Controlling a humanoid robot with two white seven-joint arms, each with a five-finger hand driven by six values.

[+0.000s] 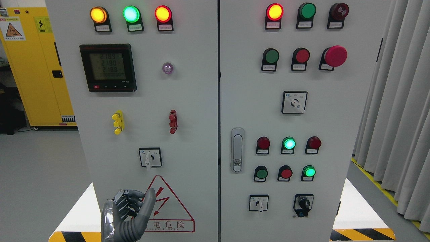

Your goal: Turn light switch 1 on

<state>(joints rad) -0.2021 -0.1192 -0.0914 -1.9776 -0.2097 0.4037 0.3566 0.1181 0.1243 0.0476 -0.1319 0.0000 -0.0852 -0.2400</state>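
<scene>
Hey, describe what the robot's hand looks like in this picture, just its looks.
Only the left hand shows, at the bottom edge in front of the cabinet. It is dark grey, with jointed, ribbed fingers and a smooth thumb. A shiny silver, translucent-looking cover wraps its outer side near the wrist. No cables or markings are visible. The right hand is out of view.

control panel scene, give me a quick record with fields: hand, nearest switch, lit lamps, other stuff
left hand: low at the cabinet front, fingers curled, thumb up, holding nothing
right hand: not in view
nearest switch: white rotary selector above the hand, untouched
below it: red warning triangle
lit top lamps, left door: amber, green, red
meter: digital display on
background: yellow cabinet at left
</scene>
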